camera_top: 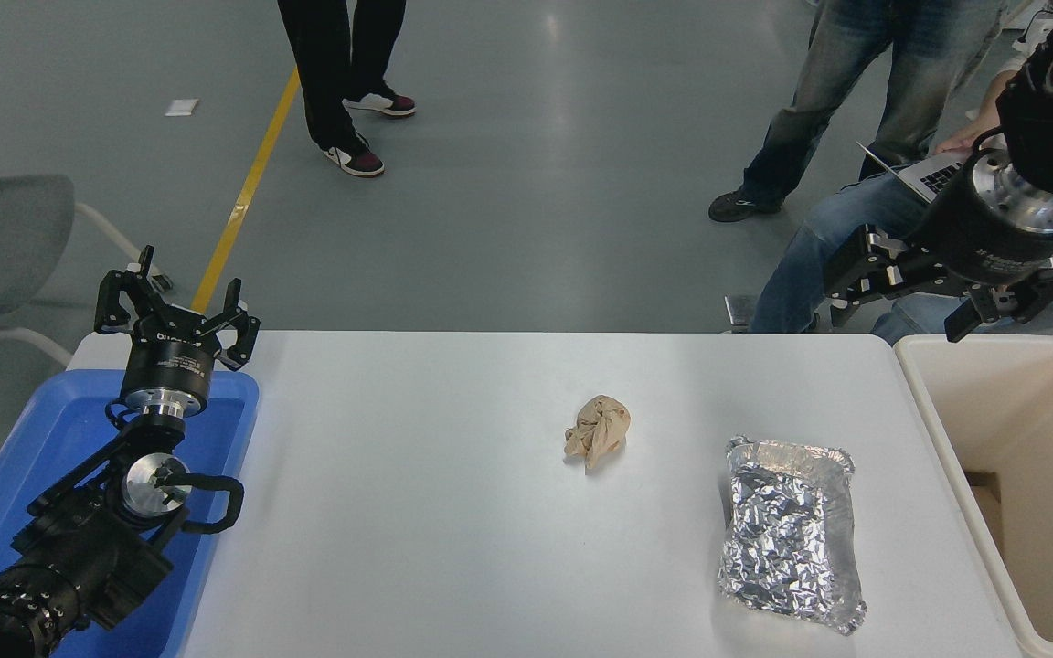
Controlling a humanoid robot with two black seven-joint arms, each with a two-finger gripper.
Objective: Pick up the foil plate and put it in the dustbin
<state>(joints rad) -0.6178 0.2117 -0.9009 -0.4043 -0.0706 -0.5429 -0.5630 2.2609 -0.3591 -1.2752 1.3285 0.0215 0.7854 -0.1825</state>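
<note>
Nearest me, on the right part of the white table (417, 548), lies the foil plate (792, 535), flat on the surface, just beside the dustbin (947, 475) but not touching it. Nothing holds it yet, so my step in hand is the reach and the grasp.

Further out, near the middle of the table, sits a crumpled tan paper ball (597, 431), well apart from the plate; I judge it no obstacle if I come down from the bin side.

My left gripper (175, 306) is parked over the blue tray (69, 429) at the lower left, fingers spread and empty.

Farthest, my right gripper (924, 292) hangs in the air beyond the table's far edge, by the dustbin's far corner, fingers splayed wide and holding nothing.

To do this well, I think I should bring that hand back toward me and down over the plate, then pinch the foil at one edge between the fingers. The foil looks thin and crinkled, so I expect it to buckle or slip under a hard squeeze; a gentle close on the edge nearest the bin seems best, leaving a short lift across.

People stand and sit beyond the table.
</note>
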